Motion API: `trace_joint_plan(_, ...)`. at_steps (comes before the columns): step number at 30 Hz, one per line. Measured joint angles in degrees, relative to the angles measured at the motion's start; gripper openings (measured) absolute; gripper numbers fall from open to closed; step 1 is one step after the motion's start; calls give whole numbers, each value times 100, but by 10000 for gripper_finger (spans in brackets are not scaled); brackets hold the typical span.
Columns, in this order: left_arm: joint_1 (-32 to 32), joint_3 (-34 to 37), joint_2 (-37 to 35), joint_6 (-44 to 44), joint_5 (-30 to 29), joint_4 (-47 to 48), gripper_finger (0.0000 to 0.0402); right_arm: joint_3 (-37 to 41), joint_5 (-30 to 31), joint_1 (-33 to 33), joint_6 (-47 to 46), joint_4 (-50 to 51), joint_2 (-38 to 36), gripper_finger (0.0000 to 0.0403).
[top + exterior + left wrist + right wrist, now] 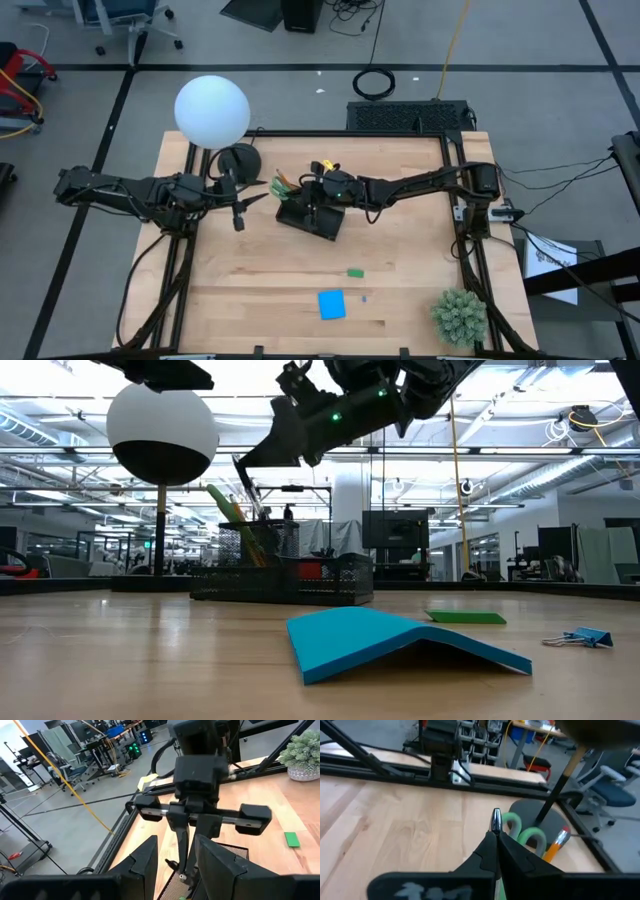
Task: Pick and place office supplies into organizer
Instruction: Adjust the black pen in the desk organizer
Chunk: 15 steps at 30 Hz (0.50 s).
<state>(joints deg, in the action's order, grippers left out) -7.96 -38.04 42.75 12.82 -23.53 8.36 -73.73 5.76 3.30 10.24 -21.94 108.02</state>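
The black organizer [325, 225] stands mid-table. Its upright pen compartment [262, 545] holds green-handled scissors [520, 831] and an orange pencil [554, 845]. My right gripper [313, 195] hangs over that compartment, shut on a dark pen [248, 485]. My left gripper [238, 214] hovers just left of the organizer, open, with nothing between its fingers [145, 865]. On the near part of the table lie a blue sticky-note pad [332, 304], lifted in the middle, and a flat green eraser [355, 272]. My right gripper pinches the pen near its upper end [496, 821] between its two fingertips. That end sticks out just past them. The fingers come slanting down from the table's right. The pen hangs tilted below them, its lower end [261, 512] at the pen compartment's top.
A lamp with a white globe [212, 110] and a round black base [240, 160] stands behind my left gripper. A potted plant [460, 315] sits at the near right corner. A small blue binder clip [580, 638] lies near the sticky-note pad.
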Motion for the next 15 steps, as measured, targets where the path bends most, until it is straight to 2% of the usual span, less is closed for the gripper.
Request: trace_joint_plan(15, -1, 0, -1, 2, 0, -7, 131, 0, 6, -187, 920, 84, -160, 0)
